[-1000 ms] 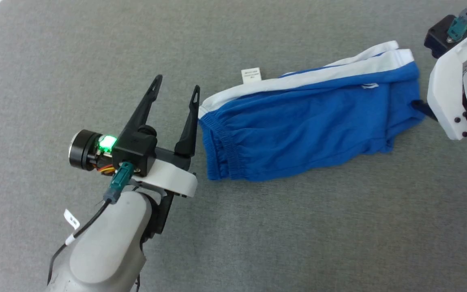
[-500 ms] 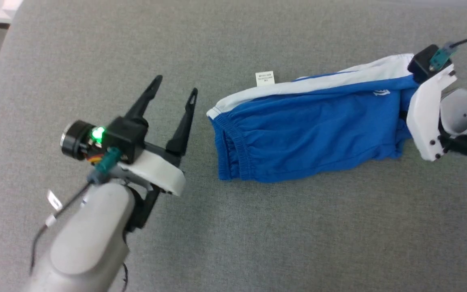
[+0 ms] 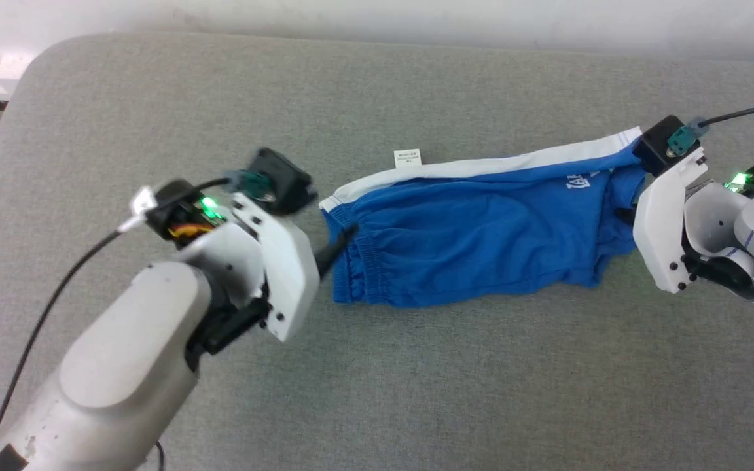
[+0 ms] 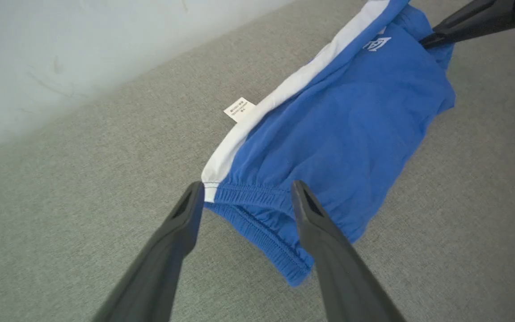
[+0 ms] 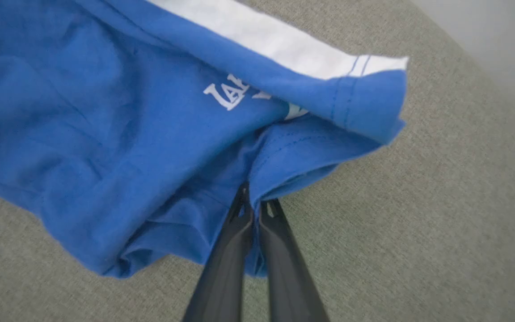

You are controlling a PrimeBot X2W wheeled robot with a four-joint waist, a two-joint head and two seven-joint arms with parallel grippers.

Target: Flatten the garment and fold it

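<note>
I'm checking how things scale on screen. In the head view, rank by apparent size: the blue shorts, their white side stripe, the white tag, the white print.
1. blue shorts
2. white side stripe
3. white print and white tag: they look about alike, and a fold hides part of the print, so unranked.

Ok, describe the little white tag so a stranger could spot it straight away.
On the wide grey cushioned surface lie blue shorts. Along their far edge runs a white side stripe. The tag is the small white rectangle with tiny print, poking out past that stripe onto the grey near the waistband end, unlike the white lettering printed on the blue.
</note>
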